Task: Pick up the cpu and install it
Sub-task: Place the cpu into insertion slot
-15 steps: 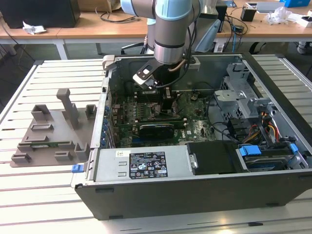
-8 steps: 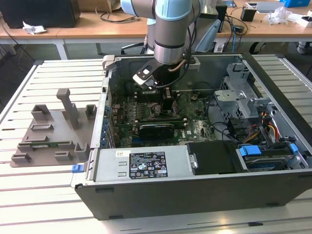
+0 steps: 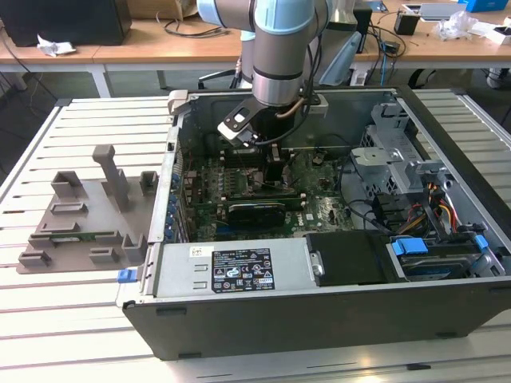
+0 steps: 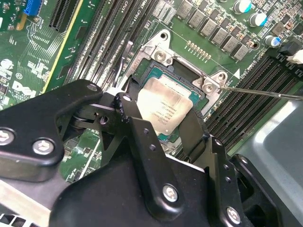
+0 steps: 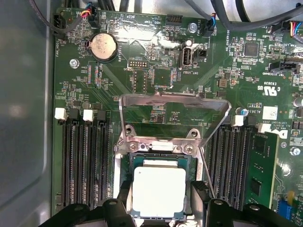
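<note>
I am keeping the tool (image 5: pixel 159 202) open around two opposite edges of the cpu (image 5: pixel 159 189), which is lying in or just over the socket (image 5: pixel 127 163); seated or not, I cannot tell. Any tilt risks bending pins, and the raised bracket (image 5: pixel 173 100) is standing just beyond. The cpu is facing silver-side up, near square with no real long axis, its edges running parallel to the memory slots (image 5: pixel 85 161).
</note>
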Tool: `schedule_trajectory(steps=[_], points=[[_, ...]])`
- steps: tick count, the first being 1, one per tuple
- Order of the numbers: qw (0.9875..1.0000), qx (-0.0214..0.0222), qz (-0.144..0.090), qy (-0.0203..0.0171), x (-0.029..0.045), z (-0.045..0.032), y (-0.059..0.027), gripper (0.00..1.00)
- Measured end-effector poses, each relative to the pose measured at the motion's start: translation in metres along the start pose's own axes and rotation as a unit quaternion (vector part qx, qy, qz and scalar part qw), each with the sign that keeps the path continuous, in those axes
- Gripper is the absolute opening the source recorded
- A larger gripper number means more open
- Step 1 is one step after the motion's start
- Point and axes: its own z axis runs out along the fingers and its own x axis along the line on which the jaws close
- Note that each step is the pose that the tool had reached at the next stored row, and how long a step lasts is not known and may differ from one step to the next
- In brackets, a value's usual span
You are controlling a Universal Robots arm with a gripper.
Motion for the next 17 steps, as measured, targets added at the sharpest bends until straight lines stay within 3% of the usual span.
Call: schedule_trajectory(steps=[3, 8, 11, 14, 15, 17], points=[[1.0000, -0.0002, 0.000, 0.0033, -0.0001, -0.0029, -0.0002, 0.60], [1.0000, -0.0002, 0.000, 0.0034, -0.0005, -0.0137, -0.0007, 0.59], [1.0000, -0.0003, 0.000, 0.0036, -0.0006, -0.0160, -0.0008, 0.46], [1.0000, -0.0002, 0.000, 0.0037, -0.0007, -0.0162, -0.0009, 0.16], [1.0000, -0.0002, 0.000, 0.0044, -0.0007, -0.0161, -0.0008, 0.11], [1.0000, -0.0004, -0.001, 0.0065, -0.0007, -0.0155, -0.0008, 0.11]])
